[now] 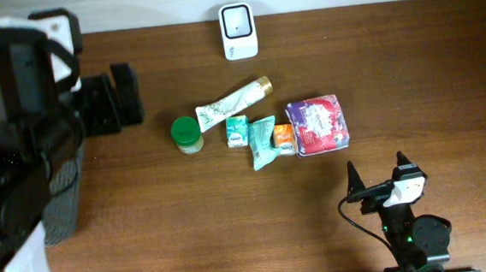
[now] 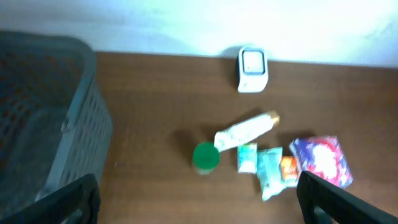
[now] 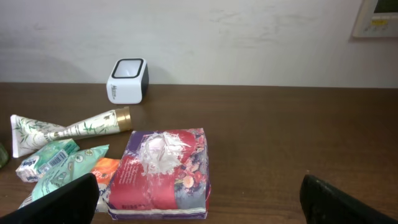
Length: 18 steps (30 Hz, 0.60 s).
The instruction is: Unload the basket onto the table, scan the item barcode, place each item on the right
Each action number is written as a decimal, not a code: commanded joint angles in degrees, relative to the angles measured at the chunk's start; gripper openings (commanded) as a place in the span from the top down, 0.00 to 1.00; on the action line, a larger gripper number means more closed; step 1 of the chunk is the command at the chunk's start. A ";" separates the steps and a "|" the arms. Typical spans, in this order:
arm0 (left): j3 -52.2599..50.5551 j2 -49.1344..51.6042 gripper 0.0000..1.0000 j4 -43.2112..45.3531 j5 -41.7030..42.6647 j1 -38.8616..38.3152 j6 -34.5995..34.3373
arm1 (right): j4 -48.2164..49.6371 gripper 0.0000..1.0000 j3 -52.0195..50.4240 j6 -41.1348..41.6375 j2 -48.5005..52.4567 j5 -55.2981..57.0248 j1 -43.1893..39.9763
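Over the table (image 1: 444,70), seen from above, a white scanner (image 1: 238,30) stands at the far edge. The goods lie in a cluster at the middle: a green-lidded jar (image 1: 186,134), a tube (image 1: 234,104) with a gold cap, two teal packets (image 1: 263,141), a small orange packet (image 1: 284,139) and a tissue pack (image 1: 318,124) (all close together, several touching). The right gripper (image 1: 377,169) hovers at the near side, jaws spread wide and empty.

From the left wrist, which is blurred, the left gripper (image 2: 198,202) shows only its fingertips (image 2: 74,199) at the bottom corners, wide apart with nothing between them. A grey basket (image 2: 56,124) fills the left side, and the cluster lies ahead, well apart from the fingers.

From the right wrist, the tissue pack lies nearest, ahead of the spread fingers and untouched, with the scanner beyond it by the wall (image 3: 249,37).
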 commanded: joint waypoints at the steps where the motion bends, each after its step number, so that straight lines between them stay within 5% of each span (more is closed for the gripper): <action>1: -11.52 -7.48 0.01 -0.11 -0.61 3.85 -1.49 | -0.02 0.01 -0.52 0.44 -0.22 0.50 0.42; 3: -16.76 -11.65 0.01 -0.09 -0.63 10.54 -7.74 | -0.02 0.01 -0.52 0.44 -0.22 0.50 0.42; 7: -19.87 -15.52 0.01 -0.09 0.66 20.52 -7.93 | 0.94 0.01 -0.52 1.55 -0.22 -1.16 0.33; 9: -20.00 -16.15 0.01 -0.09 6.60 21.24 -7.91 | 4.35 0.01 -0.52 19.23 -0.22 -25.81 0.33; 11: -20.00 -16.13 0.01 -0.09 9.79 21.24 -7.91 | 9.20 0.01 -0.52 27.78 -0.22 -36.70 0.33; 14: -20.00 -16.15 0.01 -0.09 9.75 21.24 -7.89 | 15.50 0.01 -0.52 36.52 -0.22 -38.38 0.33; 18: -20.00 -16.13 0.01 -0.09 9.75 21.24 -7.89 | 36.61 0.01 -0.48 39.50 -0.22 -34.49 0.33</action>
